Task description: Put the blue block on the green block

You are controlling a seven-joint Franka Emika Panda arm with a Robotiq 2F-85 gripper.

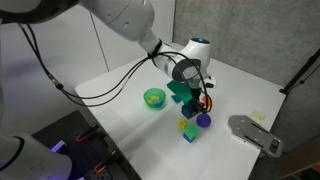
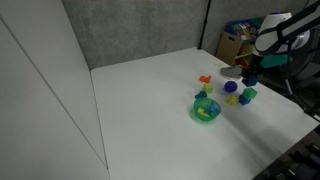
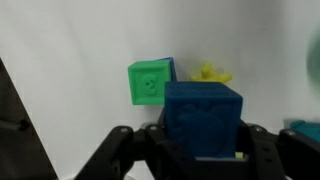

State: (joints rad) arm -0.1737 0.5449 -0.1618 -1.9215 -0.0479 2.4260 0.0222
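Observation:
In the wrist view my gripper (image 3: 203, 140) is shut on the blue block (image 3: 203, 112), a dark-blue cube held between the two fingers above the white table. The green block (image 3: 150, 82) sits on another blue block just beyond and to the left of the held block, apart from it. In both exterior views the gripper (image 1: 191, 98) (image 2: 250, 70) hovers over a small cluster of pieces that includes the green block (image 1: 189, 132) (image 2: 249, 95). The blue block can be seen between the fingers there.
A green bowl (image 1: 153, 98) (image 2: 206, 110) stands near the cluster. A blue-purple ball (image 1: 203, 120) (image 2: 231, 87), a yellow piece (image 3: 210, 72) and an orange piece (image 2: 205, 80) lie close by. A grey device (image 1: 255, 133) sits at the table edge.

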